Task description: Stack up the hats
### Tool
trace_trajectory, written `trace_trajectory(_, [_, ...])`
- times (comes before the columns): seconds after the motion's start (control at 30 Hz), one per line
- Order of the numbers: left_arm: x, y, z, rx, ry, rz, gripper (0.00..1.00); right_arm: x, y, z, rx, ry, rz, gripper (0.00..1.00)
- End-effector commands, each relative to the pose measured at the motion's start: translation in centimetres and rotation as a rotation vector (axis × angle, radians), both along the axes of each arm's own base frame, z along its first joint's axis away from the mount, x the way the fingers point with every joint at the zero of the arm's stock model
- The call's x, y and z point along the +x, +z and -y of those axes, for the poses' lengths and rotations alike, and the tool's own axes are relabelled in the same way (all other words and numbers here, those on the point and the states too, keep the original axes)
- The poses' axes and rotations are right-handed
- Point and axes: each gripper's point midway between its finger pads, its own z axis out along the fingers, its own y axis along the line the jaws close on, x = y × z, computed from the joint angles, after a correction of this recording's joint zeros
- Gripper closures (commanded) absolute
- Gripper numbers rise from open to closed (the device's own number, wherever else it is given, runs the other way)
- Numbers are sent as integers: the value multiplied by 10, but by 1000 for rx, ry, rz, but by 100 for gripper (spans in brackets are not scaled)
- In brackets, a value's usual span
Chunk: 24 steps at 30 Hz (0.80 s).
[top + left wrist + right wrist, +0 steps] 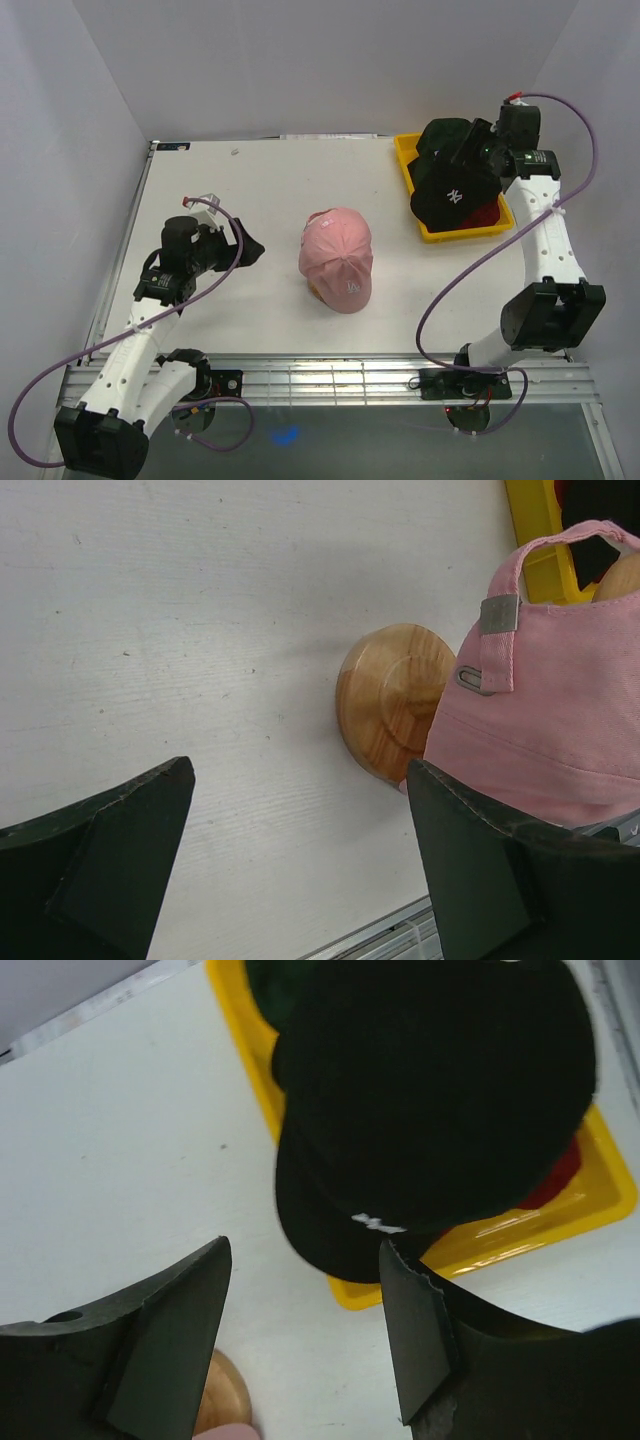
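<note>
A pink cap (336, 258) sits on a round wooden stand in the middle of the table; in the left wrist view the cap (545, 715) hangs over the stand's base (388, 712). A black cap (455, 187) with a pale logo lies on top in a yellow tray (408, 160). Under the black cap (430, 1090) I see a bit of a red cap (558, 1177) and of a dark green cap (262, 982). My right gripper (305, 1260) is open and empty, above the black cap. My left gripper (300, 810) is open and empty, left of the pink cap.
The yellow tray (600, 1195) stands at the back right of the white table. The stand's base (225, 1400) shows at the bottom of the right wrist view. Grey walls close in the table on the left, back and right. A metal rail (330, 375) runs along the front edge.
</note>
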Motion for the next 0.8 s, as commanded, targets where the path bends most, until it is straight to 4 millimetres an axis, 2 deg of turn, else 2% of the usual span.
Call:
trace_trajectory(0.0, [0,7,1,5,-1,43,2,7,1,56,-29,-136,-22,32])
trace_trajectory(0.13, [-1,7,2,5,-6,43,2,18,-14,87,37,-196,-63,32])
trace_trajectory(0.17, [-1,7,2,4,-7,43,2,22,-22,86,66,-174,-81,33])
trace_trajectory(0.27, [-1,7,3,4,-9,46,2,27,-28,94,68,-193,-96,32])
trace_trajectory(0.43, [-2,9,3,2,-9,50,2,39,-40,94,94,-179,-112,32])
trace_trajectory(0.63, [-2,7,3,4,-9,48,2,46,-30,91,120,-177,-74,33])
trace_trajectory(0.77, [-2,8,3,5,-11,50,2,50,-35,90,129,-173,-82,35])
